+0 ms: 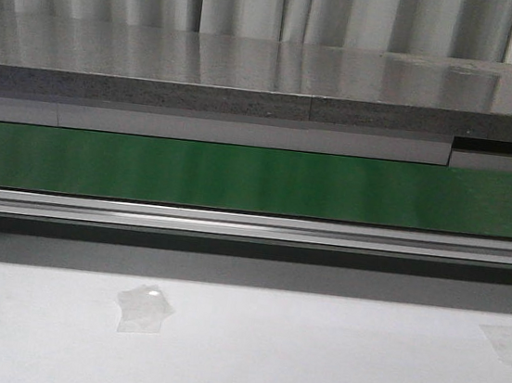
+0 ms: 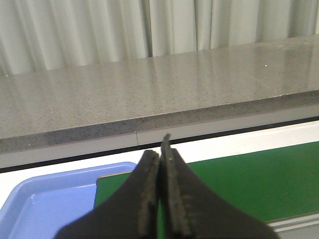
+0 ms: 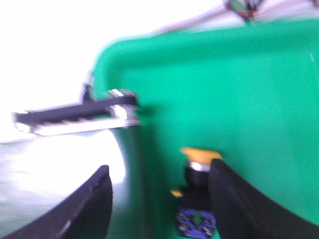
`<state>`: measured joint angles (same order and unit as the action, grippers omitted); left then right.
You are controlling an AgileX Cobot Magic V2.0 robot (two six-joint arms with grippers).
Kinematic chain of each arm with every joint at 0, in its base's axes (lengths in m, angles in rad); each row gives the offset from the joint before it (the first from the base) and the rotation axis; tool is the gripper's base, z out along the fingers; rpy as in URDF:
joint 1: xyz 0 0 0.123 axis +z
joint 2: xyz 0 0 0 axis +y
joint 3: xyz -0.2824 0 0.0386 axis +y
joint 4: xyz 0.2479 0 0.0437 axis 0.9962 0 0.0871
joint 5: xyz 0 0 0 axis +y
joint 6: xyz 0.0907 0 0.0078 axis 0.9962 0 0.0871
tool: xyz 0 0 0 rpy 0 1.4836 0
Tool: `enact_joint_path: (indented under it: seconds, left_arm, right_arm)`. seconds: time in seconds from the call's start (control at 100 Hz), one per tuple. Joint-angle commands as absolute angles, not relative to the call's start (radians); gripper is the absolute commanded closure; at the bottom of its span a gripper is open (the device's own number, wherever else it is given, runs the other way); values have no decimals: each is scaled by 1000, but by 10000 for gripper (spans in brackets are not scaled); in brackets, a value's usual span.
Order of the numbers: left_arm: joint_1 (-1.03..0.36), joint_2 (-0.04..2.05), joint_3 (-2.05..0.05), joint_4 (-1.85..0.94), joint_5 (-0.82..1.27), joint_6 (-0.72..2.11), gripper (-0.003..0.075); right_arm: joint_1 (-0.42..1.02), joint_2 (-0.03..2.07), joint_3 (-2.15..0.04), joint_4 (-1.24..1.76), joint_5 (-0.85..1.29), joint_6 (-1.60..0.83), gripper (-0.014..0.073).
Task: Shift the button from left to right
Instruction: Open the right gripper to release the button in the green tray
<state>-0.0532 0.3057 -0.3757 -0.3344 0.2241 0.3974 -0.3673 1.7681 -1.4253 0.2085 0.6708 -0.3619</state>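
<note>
Right hand point(image 3: 159, 199) spread wide; button point(image 3: 198, 191) lies in green tray point(image 3: 249, 89) between fingers, ungripped; left hand point(image 2: 162, 199) pressed together, idle above blue tray point(image 2: 45, 204); judged approach step; next: close on button.

Button point(image 3: 199, 186) yellow-orange cap, black body; green tray point(image 3: 249, 89).

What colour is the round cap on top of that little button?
Yellow-orange. The button shows best in the right wrist view, lying in a green tray.
</note>
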Motion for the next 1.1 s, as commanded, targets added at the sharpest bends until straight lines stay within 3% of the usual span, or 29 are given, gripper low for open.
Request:
enact_joint_path:
  seconds: [0.0,0.44,1.09]
  left_arm:
    - [-61,312,-405,-347,146,396,740]
    - [-61,312,-405,-347,146,396,740]
    - [-61,312,-405,-347,146,396,740]
  right_arm:
    - [-318,1671,-1456,243,602,-370,158]
    - [-88,1442,-1335,242,486,-370,158]
    - [93,823,-587,243,76,-370,158]
